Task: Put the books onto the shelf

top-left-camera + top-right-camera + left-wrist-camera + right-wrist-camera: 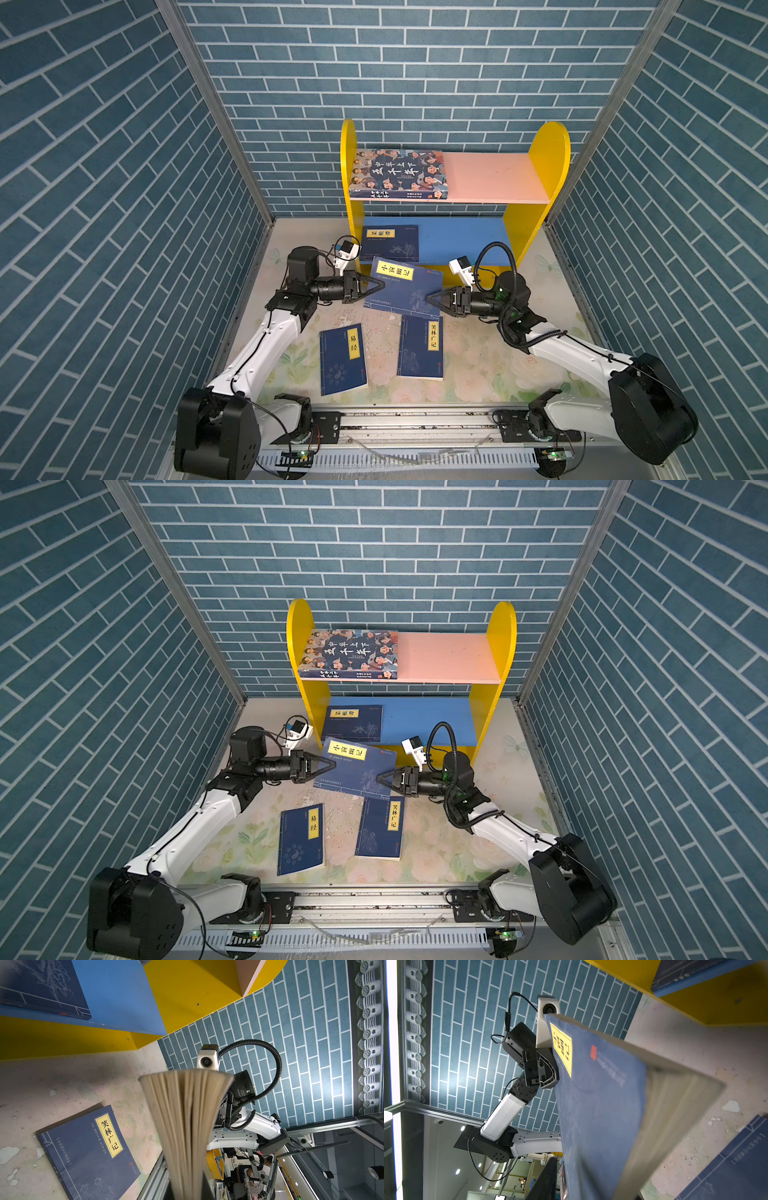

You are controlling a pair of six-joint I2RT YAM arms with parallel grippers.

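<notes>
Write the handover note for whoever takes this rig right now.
Grippers: left gripper is shut on one edge of the lifted navy book, which hangs tilted above the table in front of the shelf. The right gripper is at the opposite edge of that book, but its grip is unclear.
Done: the cartoon-cover book lies on the pink upper board. The shelved navy book lies on the blue lower board.
Left: shelve the lifted navy book, then the left table book and the right table book, both flat on the table.
</notes>
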